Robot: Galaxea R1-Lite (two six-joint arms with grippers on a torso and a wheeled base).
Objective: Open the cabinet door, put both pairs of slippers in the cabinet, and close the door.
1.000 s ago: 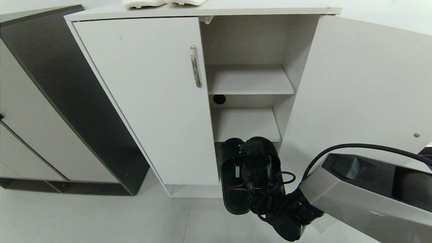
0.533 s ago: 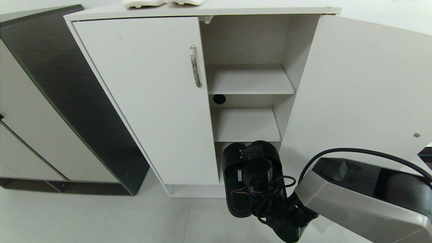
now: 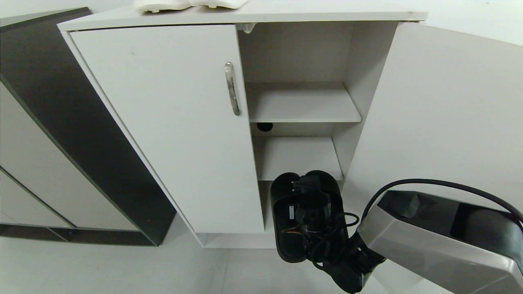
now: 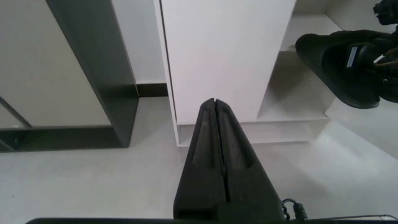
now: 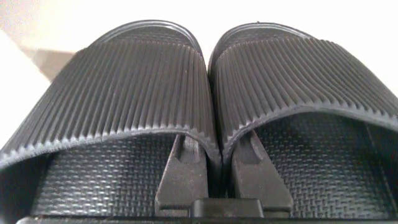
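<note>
The right claw [image 5: 217, 155] is nearly closed, with only a narrow gap. One finger reaches under the strap of each shoe of the black slippers [image 3: 284, 228], and the two fingers pinch the adjoining inner walls together so the pair hangs side by side, ribbed straps up. The pair is off the floor [image 3: 102, 269] at about 6 o'clock in the head view. Its toes point into the mouth of the bottom compartment of the cabinet [image 3: 286, 16], just under the lower shelf [image 3: 296, 157]; whether they have crossed the front edge cannot be told. The left claw [image 4: 214, 106] has its fingers pressed fully together with nothing between them. It hangs low above the floor in front of the closed door [image 3: 163, 122]. That door carries a metal handle [image 3: 231, 88] along its inner edge. The open door [image 3: 441, 114] is swung wide at 3 o'clock of the opening. Inside, the upper shelf [image 3: 302, 106] is at 12 o'clock from the held pair. The white slippers [image 3: 188, 4] lie on the cabinet's top surface at 11 o'clock. A dark cabinet [image 3: 69, 110] stands at 9 o'clock.
</note>
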